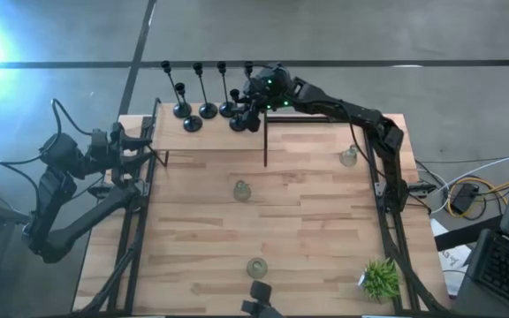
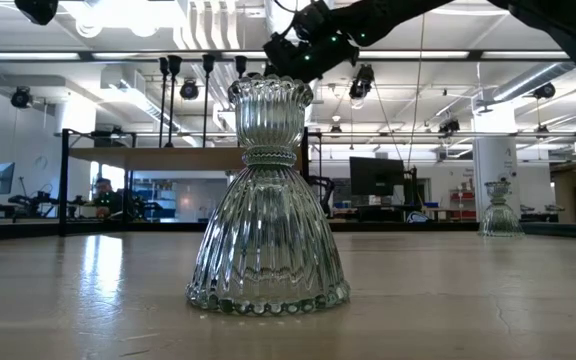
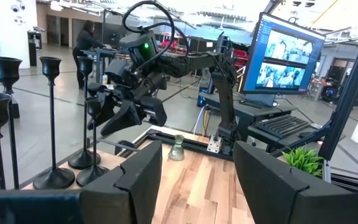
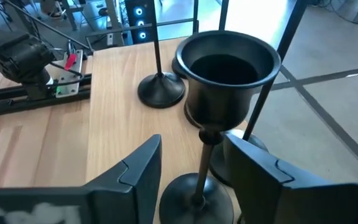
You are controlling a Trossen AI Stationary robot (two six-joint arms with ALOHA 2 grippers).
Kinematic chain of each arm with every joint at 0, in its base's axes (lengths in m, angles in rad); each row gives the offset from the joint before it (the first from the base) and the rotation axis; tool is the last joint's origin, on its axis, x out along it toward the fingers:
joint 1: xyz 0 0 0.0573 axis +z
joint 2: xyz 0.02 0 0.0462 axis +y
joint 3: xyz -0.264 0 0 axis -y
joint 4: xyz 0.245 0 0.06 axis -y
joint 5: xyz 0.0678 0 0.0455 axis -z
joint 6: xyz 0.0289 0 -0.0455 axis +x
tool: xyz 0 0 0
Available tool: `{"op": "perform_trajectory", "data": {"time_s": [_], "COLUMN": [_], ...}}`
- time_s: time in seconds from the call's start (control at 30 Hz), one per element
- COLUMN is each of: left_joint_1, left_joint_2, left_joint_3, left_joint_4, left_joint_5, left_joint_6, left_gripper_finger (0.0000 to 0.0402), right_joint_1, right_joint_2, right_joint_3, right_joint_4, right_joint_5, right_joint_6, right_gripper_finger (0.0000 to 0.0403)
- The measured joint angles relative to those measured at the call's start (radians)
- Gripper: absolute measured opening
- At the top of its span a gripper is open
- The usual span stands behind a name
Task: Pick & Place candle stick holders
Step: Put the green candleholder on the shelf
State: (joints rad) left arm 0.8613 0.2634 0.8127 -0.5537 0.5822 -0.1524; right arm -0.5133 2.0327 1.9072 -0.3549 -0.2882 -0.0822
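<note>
Several black candle stick holders (image 1: 208,109) stand on their round bases on a raised wooden shelf (image 1: 210,140) at the table's far edge. My right gripper (image 4: 191,149) is open at the shelf's right end. Its fingers stand on either side of the thin stem of one short black holder (image 4: 232,81) without touching it. That holder stands upright on the shelf on its base (image 4: 194,193). Three clear glass holders (image 1: 241,190) (image 1: 349,156) (image 1: 256,267) stand on the tabletop. My left gripper (image 3: 197,168) waits open at the table's left edge.
A black upright post (image 1: 265,141) of the shelf frame stands just beside my right gripper. A small green spiky plant (image 1: 380,278) sits at the near right corner. The nearest glass holder (image 2: 266,200) fills the middle of the low view. Bare wood lies between the glass holders.
</note>
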Motion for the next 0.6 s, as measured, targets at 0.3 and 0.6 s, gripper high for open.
{"op": "perform_trajectory", "data": {"time_s": [0.3,0.6], "left_joint_1": [0.0,0.0], "left_joint_2": [0.0,0.0], "left_joint_3": [0.0,0.0], "left_joint_4": [0.0,-0.001], "left_joint_5": [0.0,-0.001], "left_joint_6": [0.0,0.0], "left_gripper_finger": [0.0204,0.0204], "right_joint_1": [0.005,0.071], "right_joint_2": [-0.051,-0.172], "right_joint_3": [0.001,0.001], "right_joint_4": [-0.138,-0.337], "right_joint_5": [-0.001,-0.001], "right_joint_6": [-0.027,-0.112], "right_gripper_finger": [0.0179,0.0163]}}
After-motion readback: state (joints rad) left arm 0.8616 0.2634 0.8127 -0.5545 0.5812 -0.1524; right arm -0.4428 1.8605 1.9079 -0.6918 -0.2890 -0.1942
